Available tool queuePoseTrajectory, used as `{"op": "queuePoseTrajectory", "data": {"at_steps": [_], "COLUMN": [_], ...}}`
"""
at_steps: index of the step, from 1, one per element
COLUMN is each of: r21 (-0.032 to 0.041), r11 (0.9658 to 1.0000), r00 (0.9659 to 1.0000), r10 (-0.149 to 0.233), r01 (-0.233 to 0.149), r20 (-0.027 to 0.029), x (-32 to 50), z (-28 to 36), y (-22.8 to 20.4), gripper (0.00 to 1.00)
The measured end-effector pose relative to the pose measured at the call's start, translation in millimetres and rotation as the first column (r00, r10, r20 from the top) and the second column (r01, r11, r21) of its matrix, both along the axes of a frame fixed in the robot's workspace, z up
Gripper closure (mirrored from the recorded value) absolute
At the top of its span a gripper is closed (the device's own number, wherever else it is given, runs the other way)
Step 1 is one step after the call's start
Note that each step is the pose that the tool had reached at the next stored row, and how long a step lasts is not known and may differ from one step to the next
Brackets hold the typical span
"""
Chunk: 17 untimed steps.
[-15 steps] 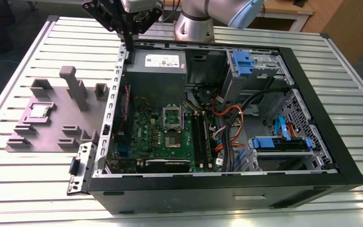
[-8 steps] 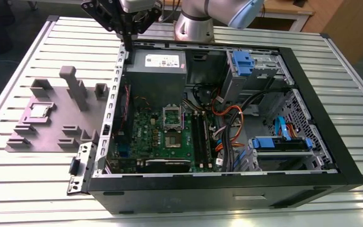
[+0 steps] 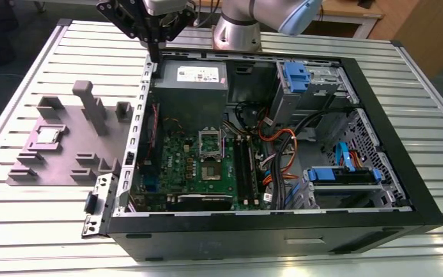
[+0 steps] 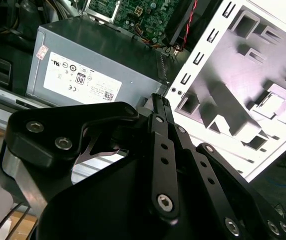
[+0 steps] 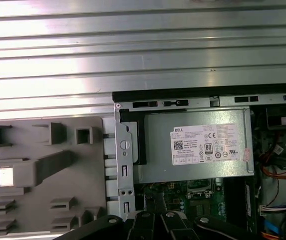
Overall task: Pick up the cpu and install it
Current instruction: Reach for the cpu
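gripper (image 3: 154, 55) is hanging over a corner of the open computer case (image 3: 283, 236), just above the edge beside the power supply (image 3: 191, 95). its fingers are pressing together to a narrow point and carrying nothing.

cpu (image 3: 48, 135) is lying flat in a pocket of the grey fixture (image 3: 67, 156), outside the case at the exterior view's left, well apart from the gripper. in the first wrist view the cpu (image 5: 5, 176) is showing as a bright square in that pocket.

risks, as i am judging them:
- fixture posts are standing near the chip, so a skewed approach could be clipping one.
- a tilted grasp could be letting the chip slip.
- crossing the case wall toward the metal-framed socket (image 3: 210, 143) on the motherboard (image 3: 179, 167) could be snagging the rim or seating the chip crooked.
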<state>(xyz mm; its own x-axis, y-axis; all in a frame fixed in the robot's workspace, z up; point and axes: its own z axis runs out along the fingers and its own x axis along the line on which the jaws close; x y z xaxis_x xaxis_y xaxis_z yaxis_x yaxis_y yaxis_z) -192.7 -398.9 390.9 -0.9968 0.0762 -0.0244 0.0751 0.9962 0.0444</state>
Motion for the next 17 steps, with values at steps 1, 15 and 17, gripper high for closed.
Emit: {"op": "queuePoseTrajectory", "data": {"at_steps": [1, 15, 17], "r21": [0.0000, 0.0000, 0.0000], "r11": [1.0000, 1.0000, 1.0000], "r00": [1.0000, 1.0000, 1.0000], "r10": [0.000, 0.000, 0.000], "r01": [0.000, 0.000, 0.000], "r20": [0.0000, 0.0000, 0.0000], "x": [-0.3, -19.5, -22.9], "z": [0.0, -0.2, -0.3], "y": [0.0, 0.0, 0.0], "gripper": [0.89, 0.89, 0.89]}}
